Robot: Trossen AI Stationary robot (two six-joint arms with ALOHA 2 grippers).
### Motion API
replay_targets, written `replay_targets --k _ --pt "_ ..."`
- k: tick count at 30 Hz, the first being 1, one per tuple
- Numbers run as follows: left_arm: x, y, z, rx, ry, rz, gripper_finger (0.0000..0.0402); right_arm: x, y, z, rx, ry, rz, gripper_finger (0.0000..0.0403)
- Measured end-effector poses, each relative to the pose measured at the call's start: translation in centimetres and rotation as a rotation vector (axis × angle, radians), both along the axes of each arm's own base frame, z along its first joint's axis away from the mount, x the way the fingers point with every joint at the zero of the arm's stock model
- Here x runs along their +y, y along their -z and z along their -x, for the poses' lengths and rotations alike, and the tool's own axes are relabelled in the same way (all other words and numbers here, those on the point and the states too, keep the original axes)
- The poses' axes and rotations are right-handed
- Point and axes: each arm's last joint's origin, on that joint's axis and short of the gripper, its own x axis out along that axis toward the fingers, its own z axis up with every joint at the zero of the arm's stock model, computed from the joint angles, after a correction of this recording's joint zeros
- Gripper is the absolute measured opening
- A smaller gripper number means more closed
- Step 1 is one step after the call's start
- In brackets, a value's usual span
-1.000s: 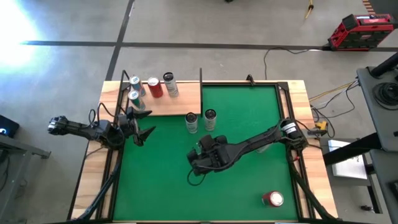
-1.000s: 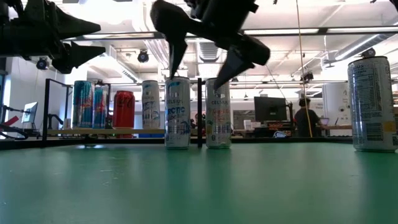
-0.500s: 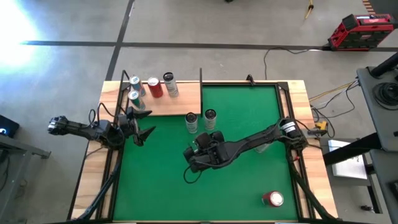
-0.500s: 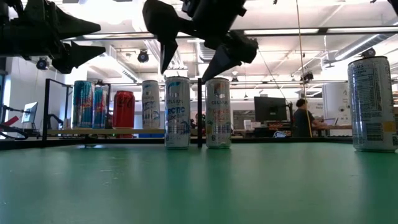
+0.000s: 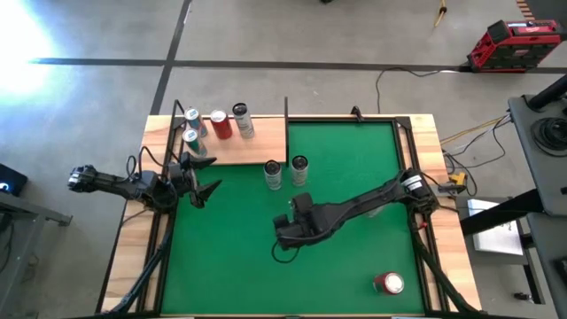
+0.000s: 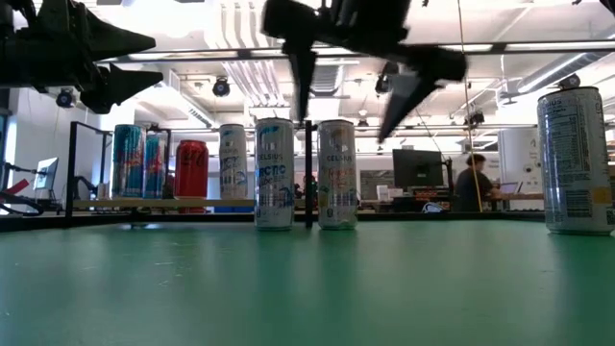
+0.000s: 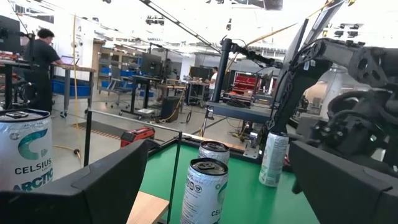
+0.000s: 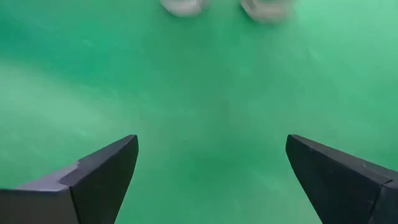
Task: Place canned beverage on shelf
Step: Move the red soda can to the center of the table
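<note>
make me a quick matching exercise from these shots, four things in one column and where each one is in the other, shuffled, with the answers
Things:
1. red can
2. pair of silver cans
3. right gripper
4. left gripper

Places:
A. on the green mat, just off the shelf's corner
B. on the wooden shelf
C. open, beside the shelf's near edge
D. open, above mid-mat, short of the silver pair

Pairs: 1-B, 2-A, 3-D, 4-C

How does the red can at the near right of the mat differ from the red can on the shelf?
The red can on the mat stands alone on the green mat, far from the others; the red can on the shelf sits on the wooden shelf among four cans. Both stand upright, neither is gripped.
</note>
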Motion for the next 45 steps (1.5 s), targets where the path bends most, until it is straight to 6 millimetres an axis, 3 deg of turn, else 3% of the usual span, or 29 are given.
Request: replay_targets --k 11,20,27,34,45 --pt "0.0 0.0 0.0 0.0 0.001 0.0 0.0375 0.7 -4.7 2.4 0.219 0.337 -0.405 0.04" --pt "0.0 0.0 0.0 0.0 0.001 0.0 0.0375 3.0 -6.6 3.9 0.209 0.358 -0.456 0.04" --pt "0.0 0.0 0.0 0.001 0.0 0.0 0.0375 5.4 -8.1 7.3 0.164 0.529 -0.489 0.04" --pt "0.0 0.0 0.0 0.001 0.0 0.0 0.0375 8.5 -7.8 11.6 0.204 0.734 -0.499 0.04" --pt "0.0 0.0 0.0 0.0 0.0 0.0 0.0375 13.8 -7.2 16.3 0.247 0.925 -0.511 0.04"
